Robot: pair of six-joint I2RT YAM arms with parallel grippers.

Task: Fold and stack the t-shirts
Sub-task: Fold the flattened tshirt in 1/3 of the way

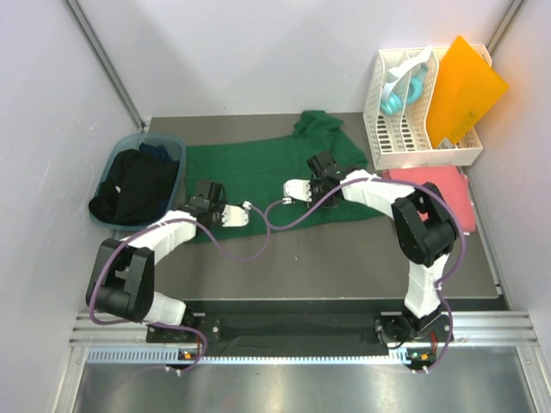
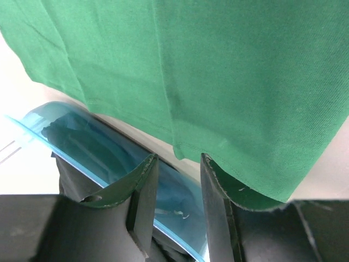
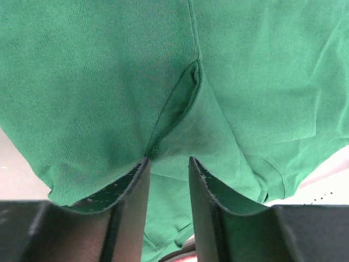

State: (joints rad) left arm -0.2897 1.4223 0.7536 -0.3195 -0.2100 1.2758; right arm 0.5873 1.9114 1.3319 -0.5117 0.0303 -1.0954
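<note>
So you're working on the dark green t-shirt (image 1: 258, 168), and it's lying spread out along the far edge of the table (image 1: 344, 258), about mid-width, with one sleeve bunching up toward the far right. It's looking like thin, light jersey and totally floppy. My guess is it's going to sag and drag wherever you aren't holding it, and a single layer is going to be easy to miss.

Your left gripper (image 2: 177, 158) is sitting at the shirt's near left corner with its jaws parted. The hem is right at the tips, but nothing's looking pinched. Your right gripper (image 3: 168, 159) is poised over a small pleat by the near hem, with its jaws apart too and nothing in them. I'd be going for hem corners or a seam, where the cloth is doubled.

Room-wise you're getting squeezed. The blue bin (image 1: 176, 146) with the black shirts (image 1: 133, 185) is hugging the far left corner, close beside your left arm. The white rack (image 1: 413, 146) with the orange sheet (image 1: 465, 82) is filling the far right corner. The coral pink t-shirt (image 1: 443, 194) is lying folded at the right edge, just on the near side of the rack. The near half of the grey surface is giving you the folding space, and it's looking smooth, so cloth is probably sliding easily on it.
</note>
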